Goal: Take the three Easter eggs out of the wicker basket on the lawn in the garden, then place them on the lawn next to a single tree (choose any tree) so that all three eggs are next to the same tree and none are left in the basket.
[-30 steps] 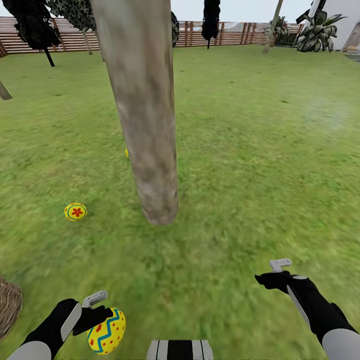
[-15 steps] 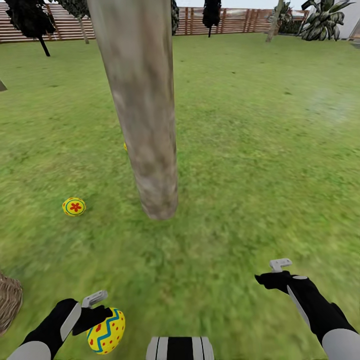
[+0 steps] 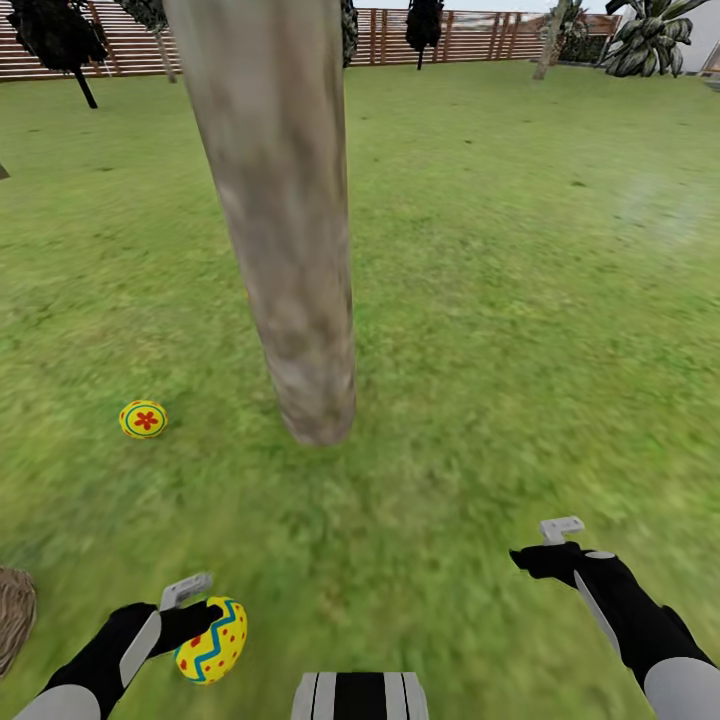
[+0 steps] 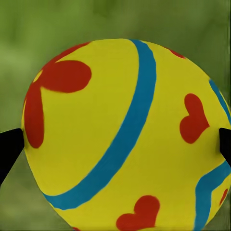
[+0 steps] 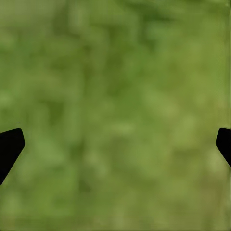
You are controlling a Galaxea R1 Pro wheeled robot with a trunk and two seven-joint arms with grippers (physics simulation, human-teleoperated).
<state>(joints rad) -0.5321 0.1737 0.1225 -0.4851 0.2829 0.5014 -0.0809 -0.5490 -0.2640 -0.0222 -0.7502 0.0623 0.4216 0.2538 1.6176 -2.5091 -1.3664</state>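
- Head view: a thick grey-brown tree trunk (image 3: 290, 230) rises from the lawn (image 3: 500, 300), its foot near the middle of the picture.
- One Easter egg (image 3: 143, 419), yellow with a red flower mark inside a green ring, lies on the grass to the left of the trunk's foot, near it but not touching.
- The left gripper (image 3: 200, 612) sits low at the left, clamped on a second Easter egg (image 3: 211, 640), yellow with a blue-green zigzag band and red dots. The egg is at the fingertips, close above the grass; whether it touches the ground cannot be told.
- At the far left edge a sliver of the brown wicker basket (image 3: 12, 615) shows; its inside is out of sight, so its contents cannot be told.
- The right gripper (image 3: 545, 545) hangs over bare grass at the lower right, well apart from the trunk and both eggs. From here the spread of its fingers is unclear.
- A slatted wooden fence (image 3: 450, 38) and dark narrow trees (image 3: 425, 25) run along the far edge of the garden.
- Left wrist view: the held egg (image 4: 125, 139) bulks large, with red hearts and blue-green bands, and a dark fingertip (image 4: 8, 147) presses against each of its sides, blurred grass behind.
- Right wrist view: the two dark fingertips (image 5: 9, 147) stand wide apart at opposite edges with nothing but blurred lawn (image 5: 120, 110) between them.
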